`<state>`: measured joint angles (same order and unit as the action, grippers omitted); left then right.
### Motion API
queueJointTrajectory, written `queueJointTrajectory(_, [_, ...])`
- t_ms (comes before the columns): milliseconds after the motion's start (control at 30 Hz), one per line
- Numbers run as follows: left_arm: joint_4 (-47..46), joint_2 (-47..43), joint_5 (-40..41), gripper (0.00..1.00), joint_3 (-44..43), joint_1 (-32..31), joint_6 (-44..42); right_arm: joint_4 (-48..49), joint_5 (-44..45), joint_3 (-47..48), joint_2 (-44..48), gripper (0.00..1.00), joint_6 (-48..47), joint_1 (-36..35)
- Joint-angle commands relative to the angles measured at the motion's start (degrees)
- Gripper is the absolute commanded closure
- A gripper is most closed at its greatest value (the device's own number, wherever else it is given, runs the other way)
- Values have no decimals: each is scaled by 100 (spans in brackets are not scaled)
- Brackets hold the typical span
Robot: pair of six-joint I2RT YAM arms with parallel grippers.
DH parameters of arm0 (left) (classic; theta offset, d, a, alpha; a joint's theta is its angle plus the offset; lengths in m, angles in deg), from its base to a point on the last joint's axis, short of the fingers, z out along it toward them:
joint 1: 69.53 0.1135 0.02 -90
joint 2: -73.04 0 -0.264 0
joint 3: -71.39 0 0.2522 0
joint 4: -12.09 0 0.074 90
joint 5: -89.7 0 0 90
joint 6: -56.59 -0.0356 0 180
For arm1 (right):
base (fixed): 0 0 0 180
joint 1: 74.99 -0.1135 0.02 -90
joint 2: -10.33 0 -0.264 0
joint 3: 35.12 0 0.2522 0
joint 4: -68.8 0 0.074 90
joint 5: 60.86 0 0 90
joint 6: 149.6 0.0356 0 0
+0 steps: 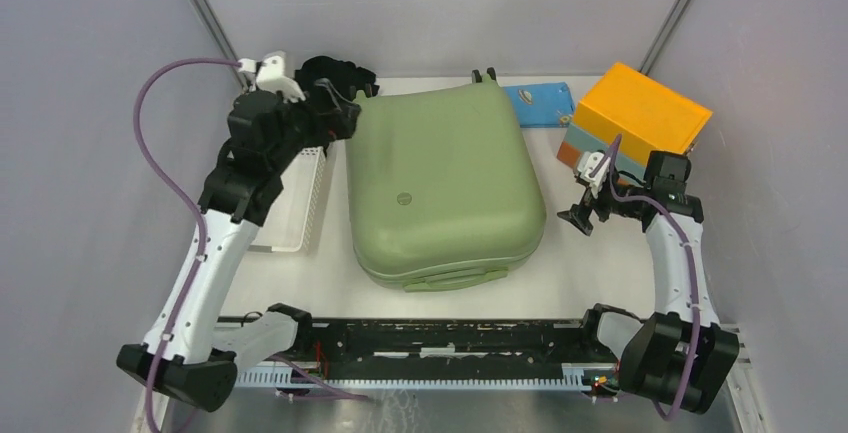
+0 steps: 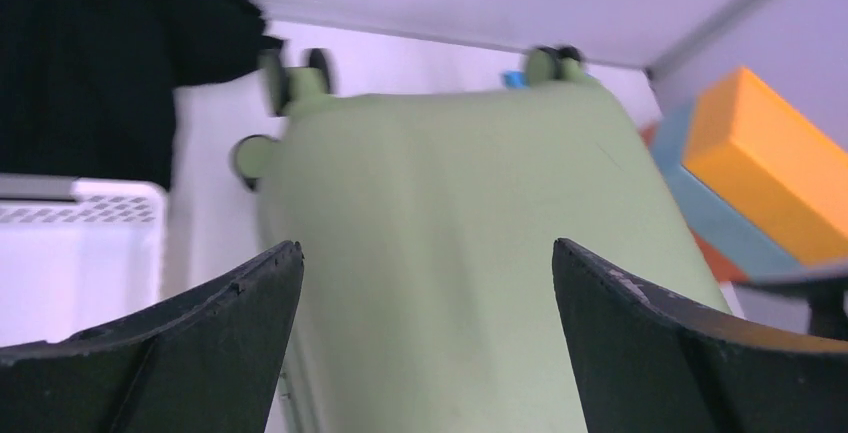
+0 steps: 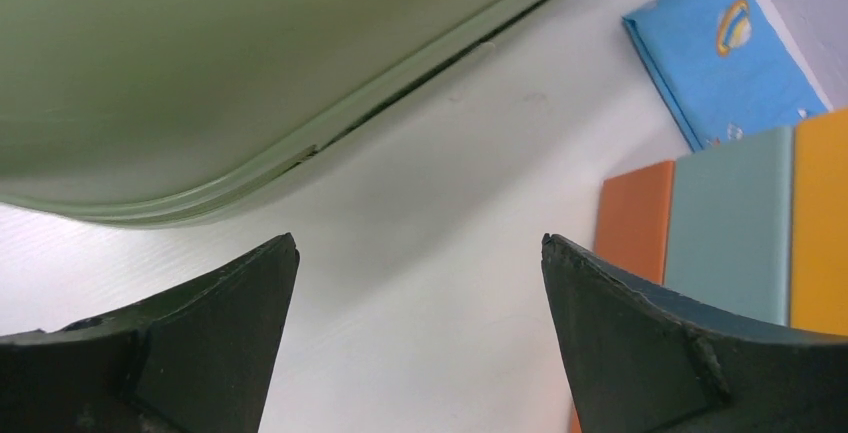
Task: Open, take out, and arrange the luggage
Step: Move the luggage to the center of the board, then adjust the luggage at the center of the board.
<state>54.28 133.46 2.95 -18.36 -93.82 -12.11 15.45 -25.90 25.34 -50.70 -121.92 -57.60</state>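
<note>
The luggage (image 1: 440, 183) is a large sage-green hard-shell suitcase lying flat in the middle of the table with its lid down. Its black wheels point toward the back wall. My left gripper (image 1: 338, 118) hovers at its far left corner, open and empty. In the left wrist view the luggage (image 2: 450, 253) fills the space beyond my left gripper (image 2: 428, 253). My right gripper (image 1: 585, 215) hangs open over bare table just right of the case. The right wrist view shows the luggage (image 3: 200, 63) with its zip seam, and nothing lies between the jaws of my right gripper (image 3: 420, 243).
A white perforated basket (image 1: 295, 198) stands left of the case, and a black cloth (image 1: 340, 73) lies behind it. An orange and light-blue box (image 1: 640, 118) sits at the back right, with a flat blue pack (image 1: 540, 103) beside it. Grey walls close in on both sides.
</note>
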Motion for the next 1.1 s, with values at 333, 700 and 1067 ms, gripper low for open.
queueJointTrajectory(333, [-1102,1040,-1936,0,1141,1998,1624,-3058,-815,1101,-837,2,-3708,-260])
queueJointTrajectory(700, [-1772,2054,-3028,22,1292,1985,1550,-1197,-541,677,-634,2,-1657,-1002])
queueJointTrajectory(1067, [-1944,3349,-3382,31,179,1357,1612,-909,-418,204,-295,3,-1130,-1299])
